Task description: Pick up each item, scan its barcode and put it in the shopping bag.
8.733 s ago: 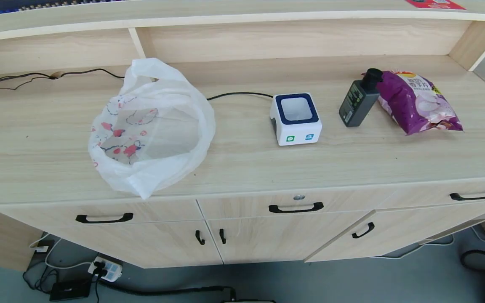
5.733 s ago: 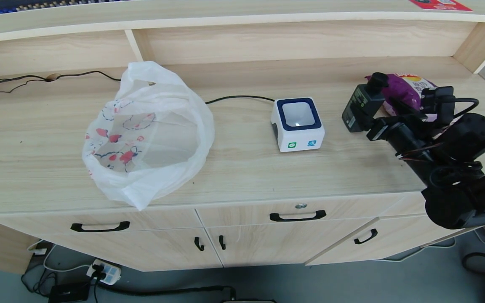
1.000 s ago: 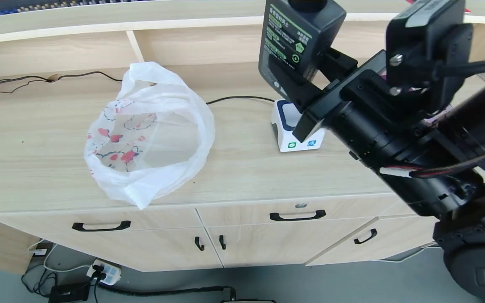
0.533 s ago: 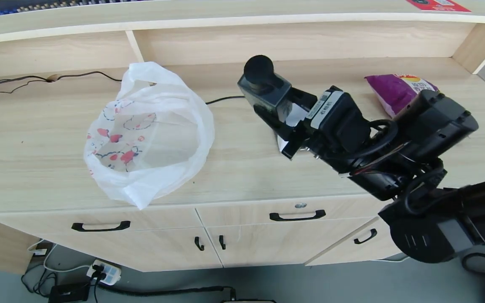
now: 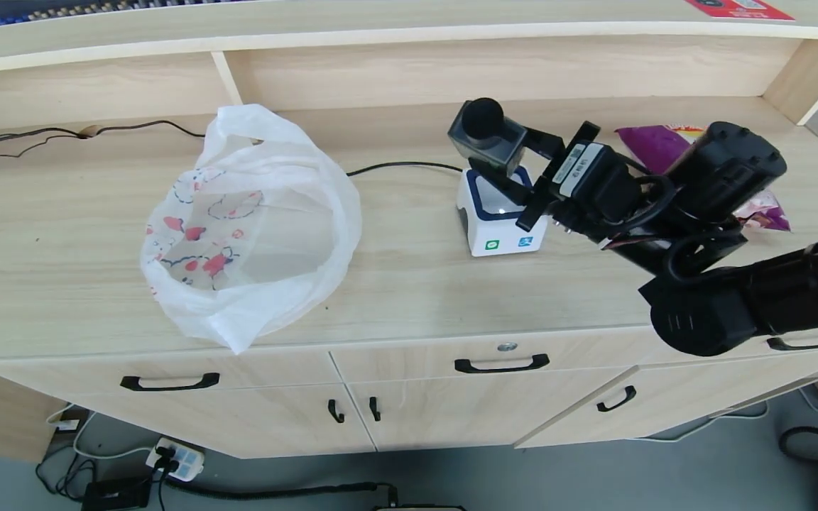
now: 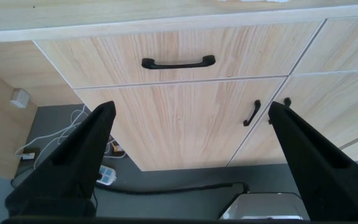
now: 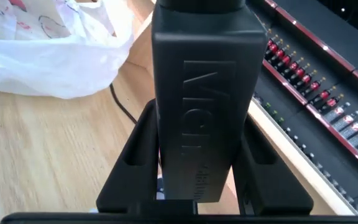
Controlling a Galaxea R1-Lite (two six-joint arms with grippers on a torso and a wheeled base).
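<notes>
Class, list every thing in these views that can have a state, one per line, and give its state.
shopping bag: open, lying on the counter
black bottle: capped, held over the scanner
right gripper: shut on the black bottle
left gripper: open
scanner: standing on the counter
purple snack bag: lying on the counter
drawers: shut

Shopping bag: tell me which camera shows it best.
The head view: the shopping bag lies whole and open on the counter. The right wrist view catches just one edge behind the held bottle. The left wrist view faces the cupboard doors.
</notes>
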